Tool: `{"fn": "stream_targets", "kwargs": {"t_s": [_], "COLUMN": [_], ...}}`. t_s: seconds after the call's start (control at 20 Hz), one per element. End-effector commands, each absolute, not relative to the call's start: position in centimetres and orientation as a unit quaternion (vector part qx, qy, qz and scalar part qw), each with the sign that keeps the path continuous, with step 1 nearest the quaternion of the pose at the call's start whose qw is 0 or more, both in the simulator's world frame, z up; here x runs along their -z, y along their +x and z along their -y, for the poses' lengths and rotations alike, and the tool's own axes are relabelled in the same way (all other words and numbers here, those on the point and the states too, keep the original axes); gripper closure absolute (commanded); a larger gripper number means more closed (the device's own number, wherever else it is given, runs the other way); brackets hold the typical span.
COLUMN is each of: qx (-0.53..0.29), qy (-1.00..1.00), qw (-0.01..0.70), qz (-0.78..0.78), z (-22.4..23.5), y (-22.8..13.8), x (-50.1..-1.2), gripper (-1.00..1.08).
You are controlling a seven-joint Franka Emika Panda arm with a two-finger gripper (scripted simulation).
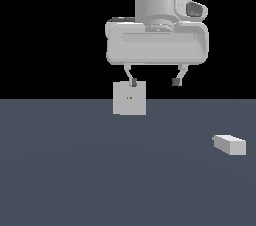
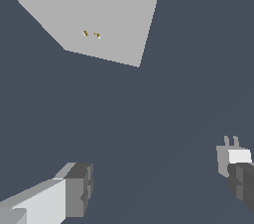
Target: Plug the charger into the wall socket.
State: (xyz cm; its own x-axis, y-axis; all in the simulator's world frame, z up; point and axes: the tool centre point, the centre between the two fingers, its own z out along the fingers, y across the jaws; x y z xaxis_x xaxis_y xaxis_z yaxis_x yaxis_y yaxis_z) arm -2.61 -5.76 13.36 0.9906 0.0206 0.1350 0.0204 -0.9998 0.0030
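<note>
Hanging above the floor [image 1: 100, 170], the gripper [image 1: 154, 82] has its fingers spread wide, grasping nothing. The socket [image 1: 129, 98] stands upright under its finger on the exterior view's left. The charger [image 1: 230, 144] lies well apart, toward that view's right.

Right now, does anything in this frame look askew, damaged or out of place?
Nothing stands out. The small off-white charger lies flat on the dark floor, apart from the light grey square wall socket, which stands upright. The gripper hangs open above, holding nothing.
</note>
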Motion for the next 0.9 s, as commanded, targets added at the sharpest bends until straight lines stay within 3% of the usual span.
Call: {"fn": "stream_targets", "kwargs": {"t_s": [0.0,0.85], "qx": [-0.083,-0.179], "qy": [0.996,0.984], "qw": [0.002,0.002], "qz": [-0.010,-0.009], "z": [7.1,15.1], "y": [-3.1,-5.0], "x": [-12.8,-8.7], "gripper": [-0.92,-0.92]}}
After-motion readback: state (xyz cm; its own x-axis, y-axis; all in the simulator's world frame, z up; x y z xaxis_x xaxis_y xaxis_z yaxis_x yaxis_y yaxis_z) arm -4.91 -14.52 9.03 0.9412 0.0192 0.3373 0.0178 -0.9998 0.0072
